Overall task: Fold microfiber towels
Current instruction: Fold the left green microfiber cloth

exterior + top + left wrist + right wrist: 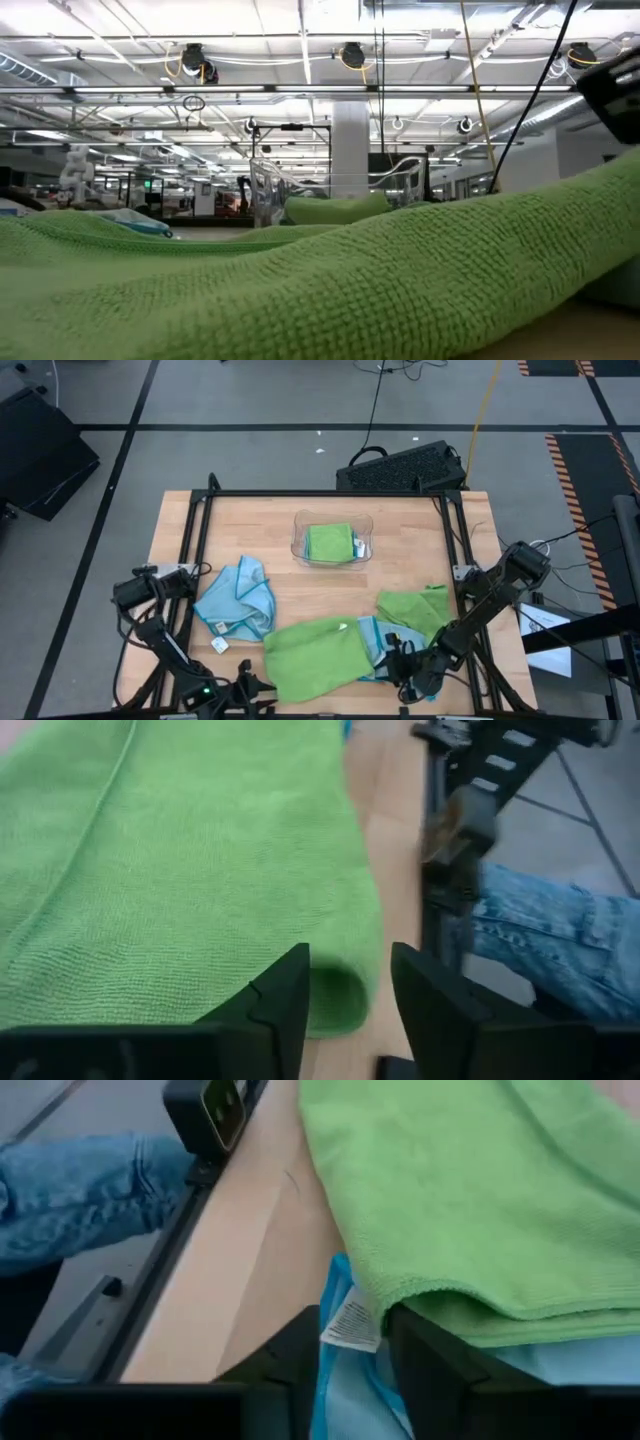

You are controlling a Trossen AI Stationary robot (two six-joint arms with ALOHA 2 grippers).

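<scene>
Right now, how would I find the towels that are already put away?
Look at the wooden table from above and find the clear plastic tray near its far edge. The folded green towel lies inside it on a blue one, small and neat, while the other towels lie loose on the wood.

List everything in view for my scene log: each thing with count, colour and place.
green towels: three; one spread at the near edge, one crumpled on the right, one folded in the tray
blue towels: three; one crumpled on the left, one under the spread green towel's right end, one under the green towel in the tray
tray: one, clear, middle far side of the table
table: one, light wood, black frame
case: one, black, on the floor beyond the table
person: jeans beside the near edge
left hand: open, around the spread green towel's edge
right hand: open, at the blue towel's white tag
</scene>
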